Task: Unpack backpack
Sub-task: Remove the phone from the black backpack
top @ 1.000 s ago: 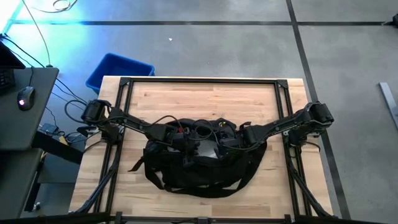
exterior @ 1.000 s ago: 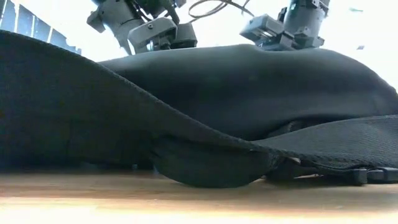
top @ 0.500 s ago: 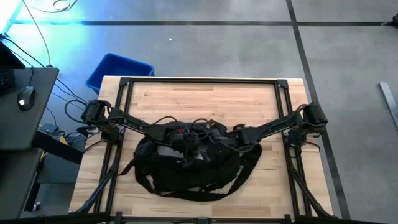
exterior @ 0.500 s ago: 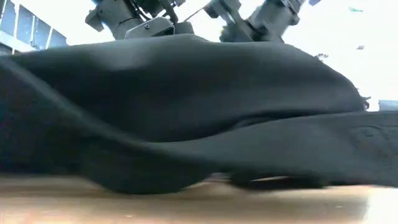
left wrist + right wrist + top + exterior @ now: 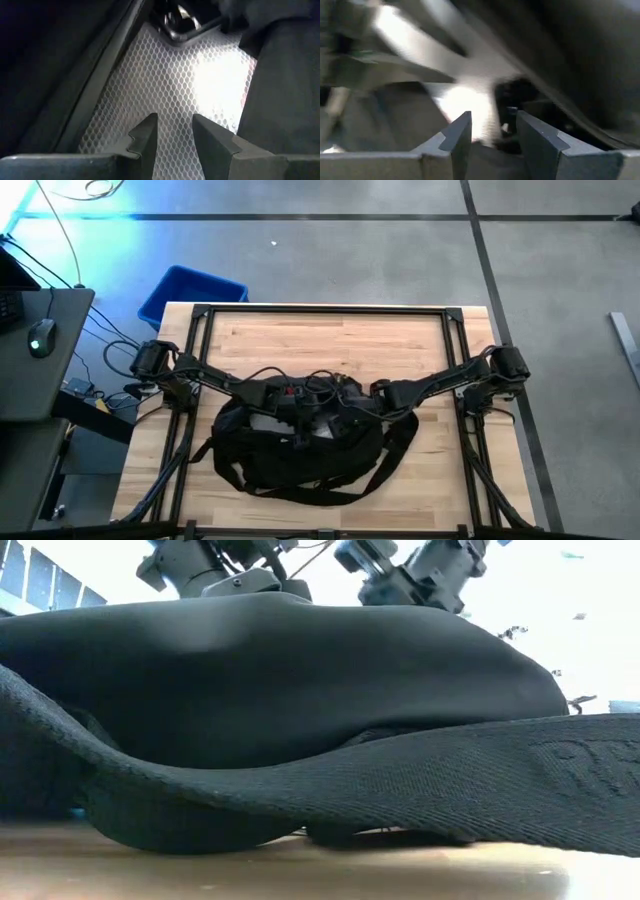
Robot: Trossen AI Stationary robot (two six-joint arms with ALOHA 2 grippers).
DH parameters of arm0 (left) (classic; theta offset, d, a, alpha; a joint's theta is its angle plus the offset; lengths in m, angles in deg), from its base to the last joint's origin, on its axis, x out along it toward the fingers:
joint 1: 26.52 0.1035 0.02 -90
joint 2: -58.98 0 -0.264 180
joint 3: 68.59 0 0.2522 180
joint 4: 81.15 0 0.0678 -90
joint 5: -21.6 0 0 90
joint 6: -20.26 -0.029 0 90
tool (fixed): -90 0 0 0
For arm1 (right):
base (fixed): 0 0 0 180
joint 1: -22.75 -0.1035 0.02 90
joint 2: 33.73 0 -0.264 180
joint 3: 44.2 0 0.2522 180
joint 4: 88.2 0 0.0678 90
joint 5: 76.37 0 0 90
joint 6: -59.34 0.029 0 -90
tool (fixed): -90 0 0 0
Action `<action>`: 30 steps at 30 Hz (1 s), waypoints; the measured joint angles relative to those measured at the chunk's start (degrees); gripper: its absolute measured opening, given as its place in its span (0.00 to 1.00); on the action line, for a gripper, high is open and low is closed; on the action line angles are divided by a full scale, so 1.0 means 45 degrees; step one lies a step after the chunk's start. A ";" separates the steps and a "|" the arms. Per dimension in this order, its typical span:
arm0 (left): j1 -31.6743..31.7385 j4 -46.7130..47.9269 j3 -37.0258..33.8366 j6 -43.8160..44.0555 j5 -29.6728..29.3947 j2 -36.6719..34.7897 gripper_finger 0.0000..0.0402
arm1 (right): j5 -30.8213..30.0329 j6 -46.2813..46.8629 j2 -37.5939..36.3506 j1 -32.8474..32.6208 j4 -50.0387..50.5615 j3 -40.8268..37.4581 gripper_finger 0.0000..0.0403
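Tools [image 5: 300,402] [image 5: 352,402] meet over black backpack [image 5: 300,455].

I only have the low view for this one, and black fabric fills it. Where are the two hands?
Observer: From above, the left hand and right hand meet from opposite sides at the top of the backpack, which lies on the table.
Reviewer: Is the left one gripping anything?
Observer: No. It is open, with nothing between its fingers, over white honeycomb mesh lining.
Reviewer: Any container nearby?
Observer: A blue bin stands on the floor past the table's far left corner.
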 joint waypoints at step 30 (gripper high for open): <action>-0.3595 -0.1133 -0.5134 0.2962 -0.2742 -0.3195 0.00 | 0.0688 -0.0193 0.1141 0.0003 -0.0806 0.0015 0.20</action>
